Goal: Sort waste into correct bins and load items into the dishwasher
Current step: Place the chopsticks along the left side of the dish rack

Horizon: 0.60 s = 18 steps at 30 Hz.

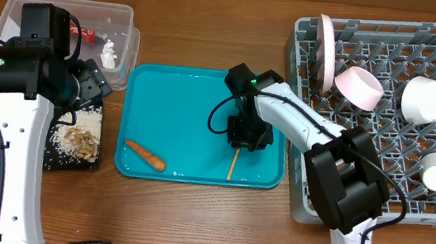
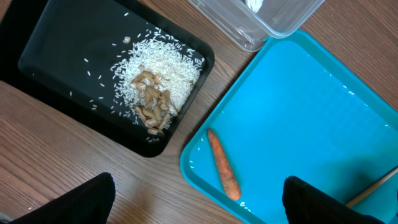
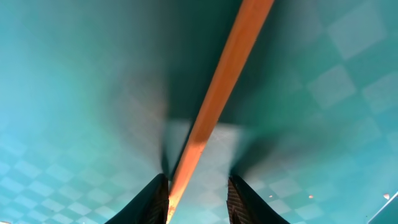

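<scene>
The right arm (image 1: 300, 128) reaches over the teal tray (image 1: 171, 99) with its wrist pointing straight down. The right fingers (image 3: 157, 200) are slightly parted and straddle the chopstick (image 3: 217, 93) on the tray's right half, not clamping it. Above the tray's left edge, the left fingers (image 2: 74, 202) are spread wide and empty. The carrot (image 1: 145, 155) lies in the tray's front-left corner.

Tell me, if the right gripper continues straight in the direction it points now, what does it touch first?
The right gripper would probably meet the wooden chopstick lying between its open fingers, then the teal tray beneath; depth is unclear.
</scene>
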Each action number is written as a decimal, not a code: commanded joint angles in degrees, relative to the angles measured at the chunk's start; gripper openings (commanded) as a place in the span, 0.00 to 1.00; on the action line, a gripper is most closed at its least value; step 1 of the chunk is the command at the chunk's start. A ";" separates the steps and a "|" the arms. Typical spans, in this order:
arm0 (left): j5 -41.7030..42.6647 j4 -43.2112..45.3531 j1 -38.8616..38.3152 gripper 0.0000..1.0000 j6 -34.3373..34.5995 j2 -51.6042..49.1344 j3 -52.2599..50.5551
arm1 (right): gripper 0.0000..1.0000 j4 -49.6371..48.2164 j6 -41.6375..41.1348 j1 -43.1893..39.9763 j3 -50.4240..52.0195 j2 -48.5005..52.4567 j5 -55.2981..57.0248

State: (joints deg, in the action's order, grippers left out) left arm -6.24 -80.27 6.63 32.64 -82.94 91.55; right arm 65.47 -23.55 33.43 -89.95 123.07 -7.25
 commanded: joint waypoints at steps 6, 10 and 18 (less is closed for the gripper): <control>0.13 -0.35 0.11 0.88 -0.50 0.55 0.44 | 0.23 0.66 -2.25 0.37 0.02 0.50 2.25; 0.11 -0.31 0.11 0.88 -0.50 0.55 0.44 | 0.19 0.11 -2.27 0.37 1.88 0.50 2.27; 0.11 -0.31 0.11 0.88 -0.50 0.55 0.44 | 0.04 -0.52 -1.53 -0.48 4.22 -0.26 2.29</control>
State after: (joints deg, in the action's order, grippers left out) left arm -6.24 -80.55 6.63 32.64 -82.94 91.55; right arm 64.10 -25.58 33.41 -86.46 121.49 -5.58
